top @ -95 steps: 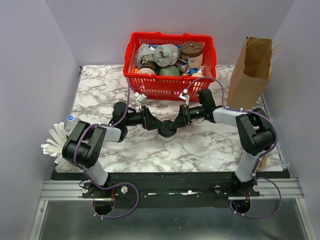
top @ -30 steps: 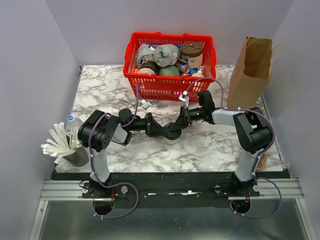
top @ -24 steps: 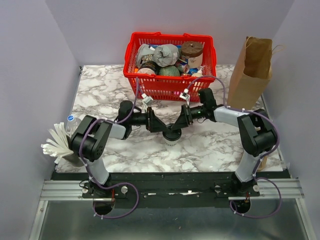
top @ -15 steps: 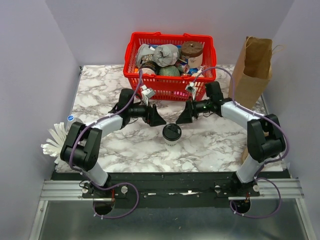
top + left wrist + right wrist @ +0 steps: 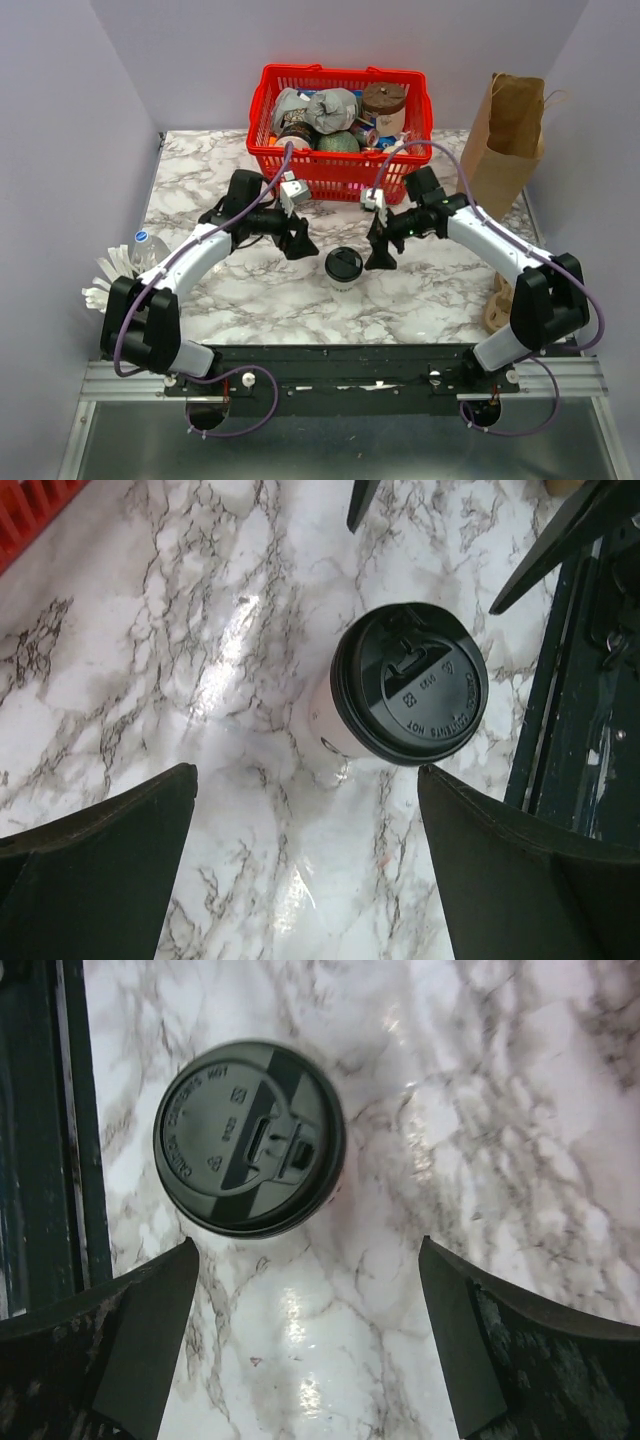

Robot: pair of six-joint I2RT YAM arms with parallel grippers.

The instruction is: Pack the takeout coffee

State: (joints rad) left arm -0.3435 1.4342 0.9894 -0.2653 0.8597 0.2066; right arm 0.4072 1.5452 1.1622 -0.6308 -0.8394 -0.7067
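The takeout coffee stands upright on the marble table, a small white cup with a round black lid. It shows in the left wrist view and the right wrist view, free of both grippers. My left gripper is open, up and to the left of the cup. My right gripper is open, just to the right of the cup. Neither touches it. The brown paper bag stands open at the back right.
A red basket full of groceries stands at the back middle. A blue-capped water bottle and a cup of white straws stand at the left edge. A brown wooden object lies at the right edge.
Both grippers were open right by the cup a second ago. They have drawn back, left and right; the cup stands alone.
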